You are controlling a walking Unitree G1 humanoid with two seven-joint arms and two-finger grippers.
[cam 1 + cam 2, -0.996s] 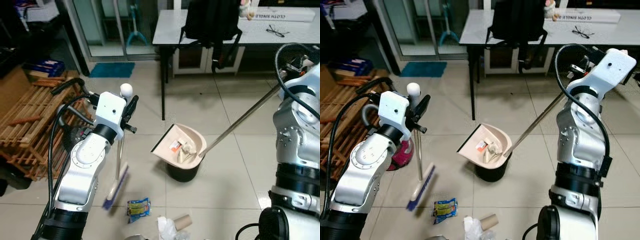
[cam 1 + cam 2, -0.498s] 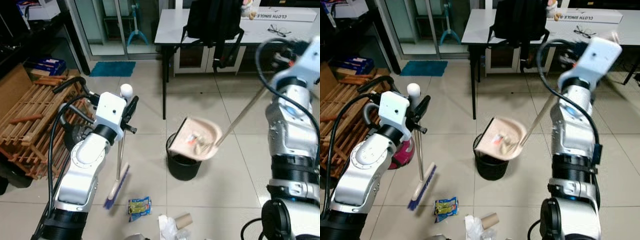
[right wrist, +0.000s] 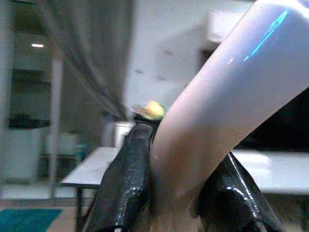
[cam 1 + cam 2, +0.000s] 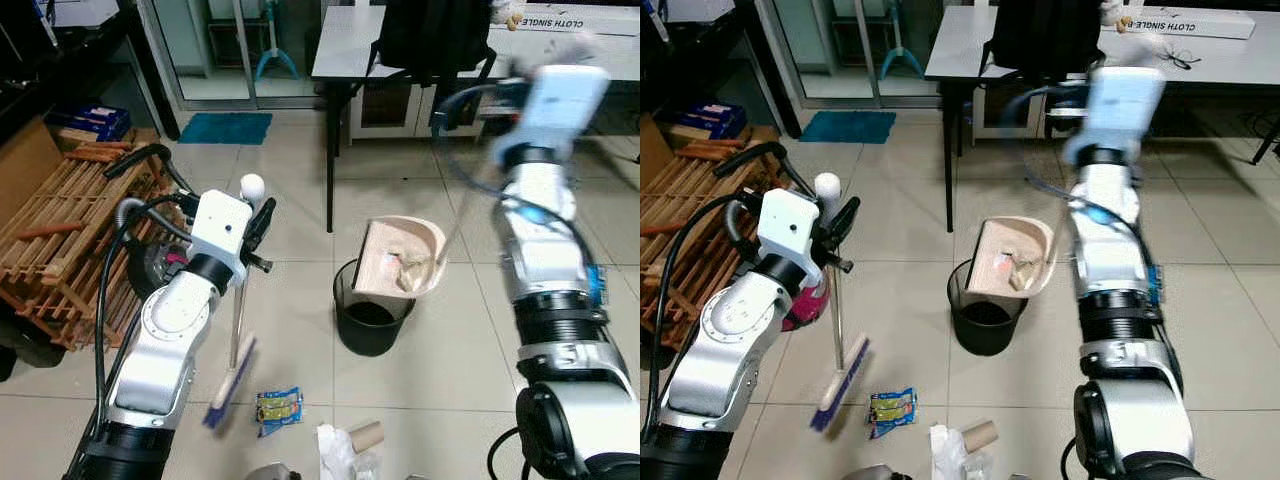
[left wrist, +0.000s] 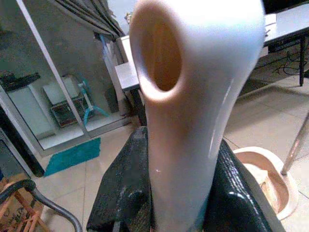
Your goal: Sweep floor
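I can read one piece of print from here: a long white box (image 4: 570, 20) lying on the grey table (image 4: 345, 50) up at about one o'clock carries dark capitals, "CLOTH SINGLE" plus a further bit I can't resolve (in the right eye view it reads the same, "CLOTH SINGLE"). The blue snack packet (image 4: 277, 410) on the floor at six o'clock has printing on it, but it's too small for me to make out.

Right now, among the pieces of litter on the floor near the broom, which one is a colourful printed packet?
The flat snack packet, blue, yellow and green, lying just beside the broom head. The cardboard tube is plain brown and the crumpled paper is white.
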